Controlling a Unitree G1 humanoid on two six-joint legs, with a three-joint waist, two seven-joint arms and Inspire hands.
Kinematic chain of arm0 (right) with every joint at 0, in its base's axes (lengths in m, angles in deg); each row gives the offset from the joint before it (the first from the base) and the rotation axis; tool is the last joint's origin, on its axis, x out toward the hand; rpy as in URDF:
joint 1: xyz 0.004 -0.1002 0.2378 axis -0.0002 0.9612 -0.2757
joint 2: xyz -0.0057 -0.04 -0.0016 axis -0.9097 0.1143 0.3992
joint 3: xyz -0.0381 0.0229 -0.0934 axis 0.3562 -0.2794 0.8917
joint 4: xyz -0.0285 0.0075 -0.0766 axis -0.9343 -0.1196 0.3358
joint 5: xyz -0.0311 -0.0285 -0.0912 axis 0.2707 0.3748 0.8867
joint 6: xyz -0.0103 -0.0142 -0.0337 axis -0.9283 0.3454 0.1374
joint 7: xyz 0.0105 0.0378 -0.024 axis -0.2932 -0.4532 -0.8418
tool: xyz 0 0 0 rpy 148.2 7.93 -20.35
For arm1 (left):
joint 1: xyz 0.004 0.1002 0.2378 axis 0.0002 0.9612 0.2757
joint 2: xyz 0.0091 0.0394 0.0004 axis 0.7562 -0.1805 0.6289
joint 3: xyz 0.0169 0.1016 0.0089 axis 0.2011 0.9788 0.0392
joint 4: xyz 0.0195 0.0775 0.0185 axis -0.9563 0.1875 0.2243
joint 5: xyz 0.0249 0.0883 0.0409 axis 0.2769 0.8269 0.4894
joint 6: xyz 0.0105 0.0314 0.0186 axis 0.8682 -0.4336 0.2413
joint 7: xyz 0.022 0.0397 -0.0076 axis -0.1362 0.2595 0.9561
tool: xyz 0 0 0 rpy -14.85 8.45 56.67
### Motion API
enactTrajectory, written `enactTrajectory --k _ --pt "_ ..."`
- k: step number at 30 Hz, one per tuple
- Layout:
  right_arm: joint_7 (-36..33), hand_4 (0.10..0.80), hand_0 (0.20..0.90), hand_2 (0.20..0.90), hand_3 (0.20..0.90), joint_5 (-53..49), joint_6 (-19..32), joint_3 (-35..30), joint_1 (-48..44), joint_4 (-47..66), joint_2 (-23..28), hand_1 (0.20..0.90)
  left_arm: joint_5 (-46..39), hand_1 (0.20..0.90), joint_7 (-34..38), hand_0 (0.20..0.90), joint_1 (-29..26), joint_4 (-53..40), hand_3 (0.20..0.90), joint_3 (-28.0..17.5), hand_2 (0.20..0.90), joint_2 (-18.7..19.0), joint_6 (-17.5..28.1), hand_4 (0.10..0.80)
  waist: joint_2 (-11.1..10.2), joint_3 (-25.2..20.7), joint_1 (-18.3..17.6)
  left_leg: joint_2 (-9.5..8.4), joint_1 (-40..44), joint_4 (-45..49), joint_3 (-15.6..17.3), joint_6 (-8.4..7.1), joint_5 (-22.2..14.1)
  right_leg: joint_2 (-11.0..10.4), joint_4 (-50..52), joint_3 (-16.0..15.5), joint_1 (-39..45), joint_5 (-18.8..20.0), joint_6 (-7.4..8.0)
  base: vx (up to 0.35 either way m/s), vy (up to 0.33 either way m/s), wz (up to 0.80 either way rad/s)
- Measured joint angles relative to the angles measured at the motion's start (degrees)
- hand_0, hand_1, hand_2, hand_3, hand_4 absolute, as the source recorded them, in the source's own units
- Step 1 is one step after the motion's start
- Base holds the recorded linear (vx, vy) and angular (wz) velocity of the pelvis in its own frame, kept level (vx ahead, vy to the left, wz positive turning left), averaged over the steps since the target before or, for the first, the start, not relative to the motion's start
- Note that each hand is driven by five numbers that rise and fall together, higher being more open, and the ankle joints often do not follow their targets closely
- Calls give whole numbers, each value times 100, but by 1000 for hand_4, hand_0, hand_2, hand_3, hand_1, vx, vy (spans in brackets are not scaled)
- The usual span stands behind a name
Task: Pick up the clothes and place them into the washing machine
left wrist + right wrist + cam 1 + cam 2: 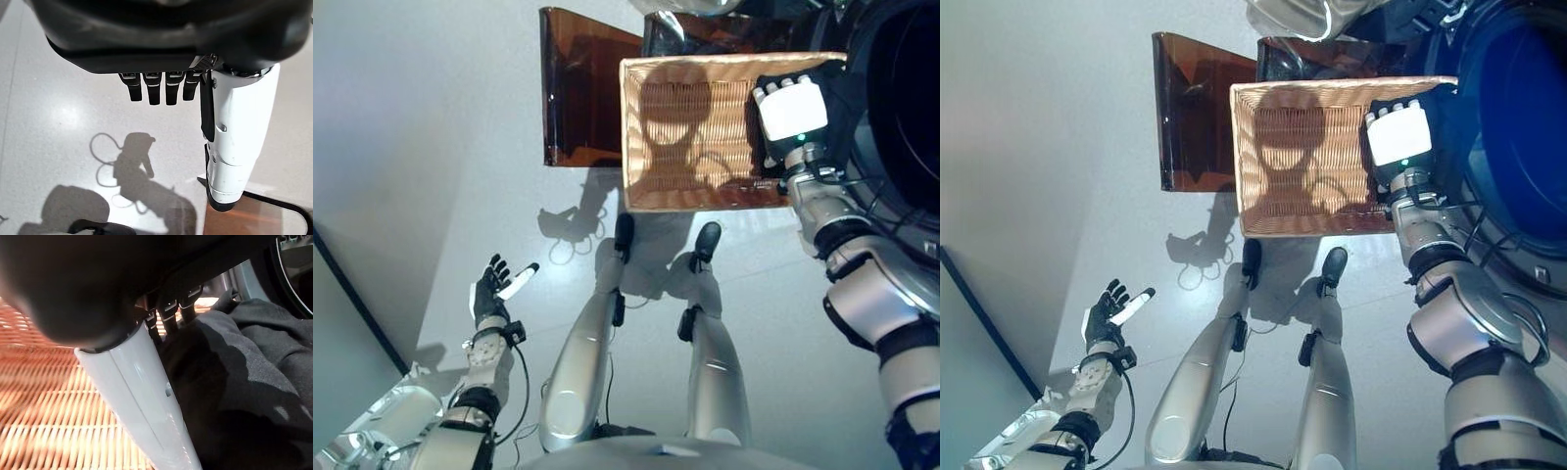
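Right hand (146, 377) open over dark clothes (244, 382)

A dark grey, crumpled garment (244, 382) hangs bunched in soft folds over the 3 o'clock edge of a woven wicker basket (695, 137). The cloth lies between the basket and the round, dark opening of the washing machine (1513, 147), which sits at 3 o'clock. The basket's woven bottom looks bare.

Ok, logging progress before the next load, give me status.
Right hand open at dark grey garment over the woven wicker basket, beside the washing machine's round opening. Left hand open, idle, low. Nothing blocking.
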Motion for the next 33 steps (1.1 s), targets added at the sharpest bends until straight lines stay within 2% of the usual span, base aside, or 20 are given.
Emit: enactTrajectory --k 15,16,17,18,24,27,33 --pt "-357 800 900 900 900 -153 -1 38 -363 -158 198 900 -231 900 -104 900 10 -454 900 -3 900 148 131 800 27 40 56 4 -408 -65 -127 -148 148 4 11 -104 -386 32 37 -14 -3 4" --pt "-342 510 494 494 494 -159 -2 50 -367 -162 198 494 -234 900 -104 900 15 -452 900 -4 900 149 131 800 27 40 58 4 -409 -64 -132 -155 153 3 11 -105 -386 33 38 0 0 0" --pt "-321 451 411 411 411 -162 -2 69 -384 -174 210 411 -254 900 -104 900 22 -453 900 -5 900 152 132 800 31 42 61 5 -417 -65 -136 -174 166 2 12 -105 -390 36 40 0 0 0" --pt "-321 300 200 200 200 -162 -2 83 -394 -174 217 200 -267 900 -104 900 26 -453 900 -9 900 155 132 800 34 44 60 6 -423 -66 -140 -178 169 3 11 -104 -395 36 41 -3 13 4" --pt "-270 300 200 200 200 -150 -18 91 -743 -164 278 200 -283 900 -104 900 32 -447 900 -10 900 157 132 800 58 64 74 0 -490 -63 -138 -181 195 8 12 -103 -460 68 41 0 2 1" --pt "-64 300 200 200 200 -144 -28 95 -936 -166 363 200 -283 900 -99 900 33 -447 900 -11 900 159 132 800 76 82 151 -7 -492 -74 -139 -177 197 10 9 -109 -461 112 -16 0 0 0" --pt "60 300 200 200 200 -138 -36 108 -898 -239 447 200 -283 900 -98 900 32 -448 900 -12 900 175 134 800 75 100 214 -21 -490 -78 -136 -148 213 -3 -6 -2 -446 109 -13 0 0 0"
